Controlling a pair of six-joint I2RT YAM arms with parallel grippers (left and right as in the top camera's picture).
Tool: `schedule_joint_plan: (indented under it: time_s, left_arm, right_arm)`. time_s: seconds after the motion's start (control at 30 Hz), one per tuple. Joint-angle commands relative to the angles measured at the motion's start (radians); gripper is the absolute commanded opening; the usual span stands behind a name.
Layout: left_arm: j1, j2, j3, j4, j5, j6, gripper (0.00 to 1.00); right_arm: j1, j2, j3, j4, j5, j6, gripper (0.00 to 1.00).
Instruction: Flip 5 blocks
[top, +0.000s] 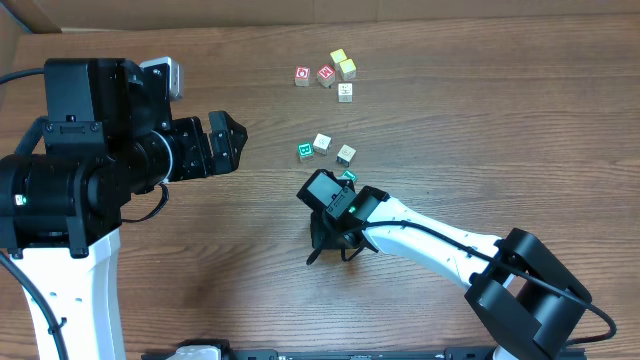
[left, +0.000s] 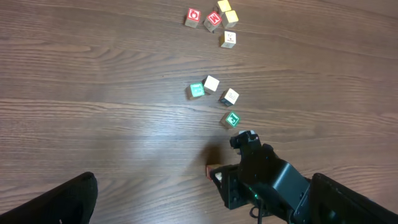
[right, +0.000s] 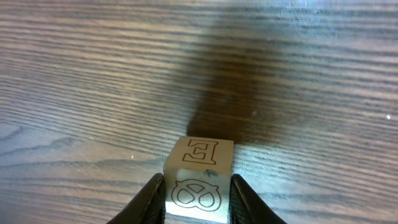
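Right hand (right: 198, 200) was down low over the worktop (top: 480, 130), a little nearer the robot than the green-faced cube (top: 305, 151), with a letter cube (right: 200, 168) pinched between its two fingers, jaws drawn in just to the cube's width. An E showed on top and a pretzel-like outline on the near face, so gripping opposite sides looked chosen to let the cube be rolled onto a fresh face. Whether it rested on the wood or hung just clear was hard to tell. Left hand (top: 224, 142) hung spread wide, holding nothing, well off to the left of the green-faced cube, seemingly parked out of the way. Beyond the green-faced cube sat the two red-printed cubes (top: 314, 75), no part of the job
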Motion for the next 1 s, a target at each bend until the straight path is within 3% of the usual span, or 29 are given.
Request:
schedule_joint_plan:
  time_s: [0.0, 0.47, 0.7, 0.97]
  left_arm:
    - [0.006, -0.005, 0.019, 0.002, 0.004, 0.012, 1.0]
    - [0.006, -0.005, 0.019, 0.002, 0.004, 0.012, 1.0]
    - [0.006, -0.005, 0.019, 0.002, 0.004, 0.012, 1.0]
    - [0.006, -0.005, 0.019, 0.002, 0.005, 0.012, 1.0]
  right_arm:
    - [0.002, 0.005, -0.003, 0.018, 0.043, 0.001, 0.29]
    - [0.002, 0.005, -0.003, 0.054, 0.101, 0.001, 0.31]
    - [0.002, 0.005, -0.003, 0.054, 0.101, 0.0, 0.58]
    - [-0.097, 0.004, 0.157, -0.039, 0.092, -0.05, 0.62]
